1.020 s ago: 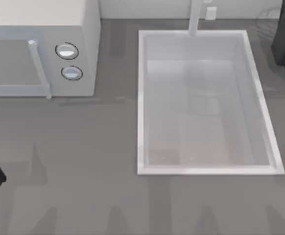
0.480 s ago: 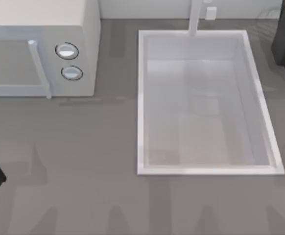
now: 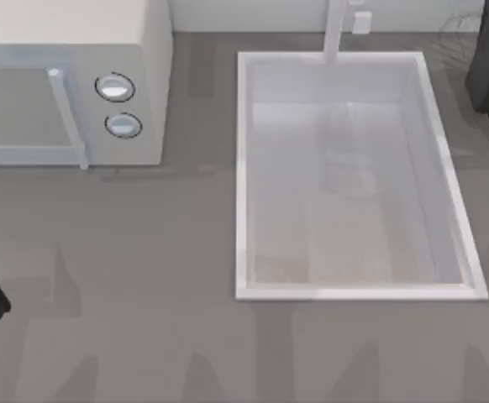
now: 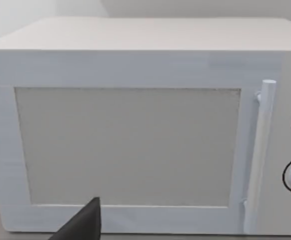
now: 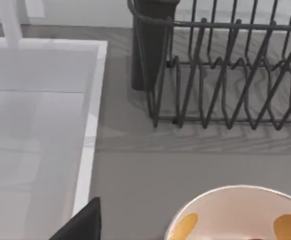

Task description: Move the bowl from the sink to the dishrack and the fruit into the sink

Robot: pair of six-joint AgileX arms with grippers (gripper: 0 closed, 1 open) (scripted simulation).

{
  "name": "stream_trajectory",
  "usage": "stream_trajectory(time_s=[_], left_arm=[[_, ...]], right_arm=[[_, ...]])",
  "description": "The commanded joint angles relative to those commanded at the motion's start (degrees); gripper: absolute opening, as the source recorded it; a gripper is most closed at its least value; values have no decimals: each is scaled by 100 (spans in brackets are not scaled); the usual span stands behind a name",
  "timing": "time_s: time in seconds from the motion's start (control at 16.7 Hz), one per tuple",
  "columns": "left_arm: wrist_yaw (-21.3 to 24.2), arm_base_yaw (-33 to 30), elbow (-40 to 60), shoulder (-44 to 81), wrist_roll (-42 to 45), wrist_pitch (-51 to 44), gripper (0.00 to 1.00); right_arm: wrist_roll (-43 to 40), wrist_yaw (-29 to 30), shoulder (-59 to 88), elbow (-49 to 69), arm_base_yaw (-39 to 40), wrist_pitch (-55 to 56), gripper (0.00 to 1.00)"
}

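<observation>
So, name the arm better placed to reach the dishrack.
Right. Its wrist view faces the grey wire dishrack beside the white rectangular sink; the left arm's faces the white boxy microwave.

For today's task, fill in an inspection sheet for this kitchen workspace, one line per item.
Surface: grey counter, flat.
Job's things: white sink, basin bare; wire dishrack, visible slots bare; cream bowl with orange patches near the dishrack.
Clutter: black block between dishrack and sink.
Grippers: left gripper faces the microwave; right gripper over the counter beside the sink.
Cables: nothing seen.
Surroundings: faucet, white wall.
</observation>
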Motion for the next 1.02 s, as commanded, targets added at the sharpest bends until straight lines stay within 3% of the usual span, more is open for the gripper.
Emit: stream_trajectory(time_s=[0.66,1.02], left_arm=[[0,0,0,0,0,0,100],[0,0,0,0,0,0,100]], right_arm=[[-745,52,5937,4146,-851,-3608,100],[-997,37,7774,5449,-1072,-4694,100]])
